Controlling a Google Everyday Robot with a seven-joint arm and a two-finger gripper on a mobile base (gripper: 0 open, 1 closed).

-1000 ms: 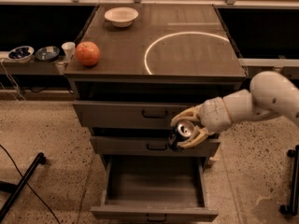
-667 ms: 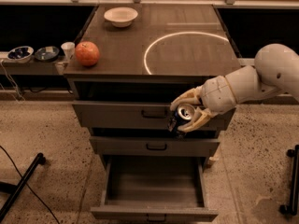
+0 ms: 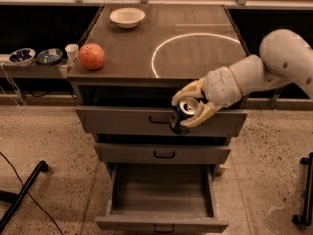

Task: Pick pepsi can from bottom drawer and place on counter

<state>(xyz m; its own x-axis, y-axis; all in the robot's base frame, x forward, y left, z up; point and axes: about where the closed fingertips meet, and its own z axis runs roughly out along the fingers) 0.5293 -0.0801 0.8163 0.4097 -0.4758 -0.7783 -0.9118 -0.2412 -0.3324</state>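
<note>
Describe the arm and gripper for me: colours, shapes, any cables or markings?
The arm is a smooth off-white shell in bulbous rounded segments, with a thin darker seam near the wrist; no cables or markings visible. The gripper, in front of the top grey drawer, has two tapered pale yellowish fingers, closed on the small dark blue pepsi can.

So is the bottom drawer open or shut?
Open: the bottom drawer sticks out, its floor showing. The gripper holds the can higher, in front of the top drawer.
</note>
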